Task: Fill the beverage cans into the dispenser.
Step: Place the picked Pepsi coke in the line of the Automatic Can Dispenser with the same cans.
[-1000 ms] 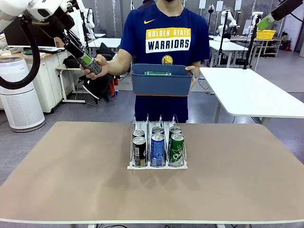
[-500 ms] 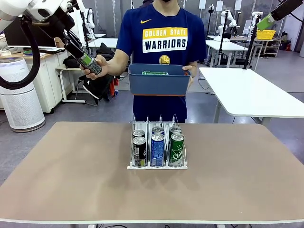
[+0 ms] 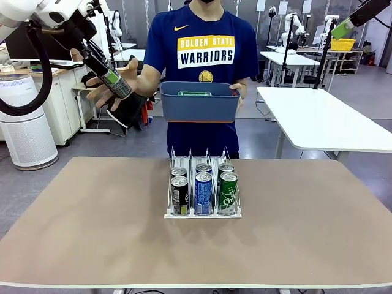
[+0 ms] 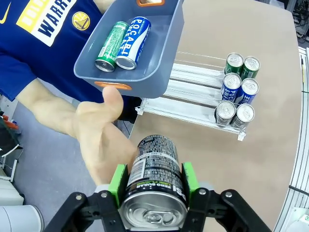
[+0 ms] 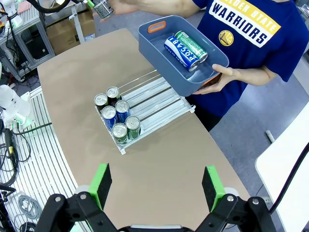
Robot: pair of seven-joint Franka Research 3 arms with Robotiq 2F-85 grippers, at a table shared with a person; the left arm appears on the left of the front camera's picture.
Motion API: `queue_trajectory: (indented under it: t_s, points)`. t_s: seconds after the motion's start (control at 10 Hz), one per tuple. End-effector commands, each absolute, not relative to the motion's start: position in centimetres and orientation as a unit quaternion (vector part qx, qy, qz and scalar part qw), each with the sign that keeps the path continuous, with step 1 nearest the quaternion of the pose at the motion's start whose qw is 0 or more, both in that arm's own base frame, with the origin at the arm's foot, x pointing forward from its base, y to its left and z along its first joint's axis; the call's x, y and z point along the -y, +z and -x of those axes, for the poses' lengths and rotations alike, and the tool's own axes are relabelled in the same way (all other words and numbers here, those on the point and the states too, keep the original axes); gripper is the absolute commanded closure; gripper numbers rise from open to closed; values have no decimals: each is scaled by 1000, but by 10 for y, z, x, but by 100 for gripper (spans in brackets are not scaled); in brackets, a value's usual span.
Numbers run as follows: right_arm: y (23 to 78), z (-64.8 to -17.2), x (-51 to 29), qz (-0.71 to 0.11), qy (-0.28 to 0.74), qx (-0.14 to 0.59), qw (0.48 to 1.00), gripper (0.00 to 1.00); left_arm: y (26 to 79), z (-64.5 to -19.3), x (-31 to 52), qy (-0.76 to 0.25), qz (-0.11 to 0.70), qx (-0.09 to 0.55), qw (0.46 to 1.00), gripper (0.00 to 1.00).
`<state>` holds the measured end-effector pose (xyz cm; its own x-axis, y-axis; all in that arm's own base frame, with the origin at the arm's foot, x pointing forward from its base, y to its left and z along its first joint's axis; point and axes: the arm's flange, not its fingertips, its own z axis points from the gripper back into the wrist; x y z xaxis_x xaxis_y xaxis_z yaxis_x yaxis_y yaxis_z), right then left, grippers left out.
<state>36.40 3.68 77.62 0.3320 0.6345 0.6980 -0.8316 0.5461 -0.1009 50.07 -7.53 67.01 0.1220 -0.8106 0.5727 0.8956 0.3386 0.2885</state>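
My left gripper (image 4: 154,187) is shut on a black beverage can (image 4: 155,174), held high off the table's far left (image 3: 114,82). A person's open hand (image 4: 101,140) is spread just behind that can. Their other hand holds a blue-grey bin (image 3: 199,105) with a green can (image 4: 111,46) and a blue can (image 4: 133,36) lying in it. The clear dispenser (image 3: 202,214) stands mid-table with black (image 3: 179,196), blue (image 3: 203,193) and green (image 3: 228,193) cans at the front of its lanes and one more behind each. My right gripper (image 5: 157,188) hangs open high above the table.
The brown tabletop (image 3: 92,233) is bare around the dispenser. The rear halves of the dispenser lanes (image 5: 154,96) are free. A white table (image 3: 324,122) stands at the far right, and a white air purifier (image 3: 24,122) at the far left.
The person's fingers have opened off the black can and now spread behind it. The bin has shifted slightly left. Neither arm has moved.
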Motion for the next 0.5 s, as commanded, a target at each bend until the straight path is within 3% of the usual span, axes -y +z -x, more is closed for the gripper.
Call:
queue_trajectory:
  t_s: [0.0,0.4]
  points:
    - [776,-364,-37,-139,455,355,804,0,672,-500,73,-571,67,340,744,100]
    - [776,-364,-37,-139,455,355,804,0,672,-500,73,-571,67,340,744,100]
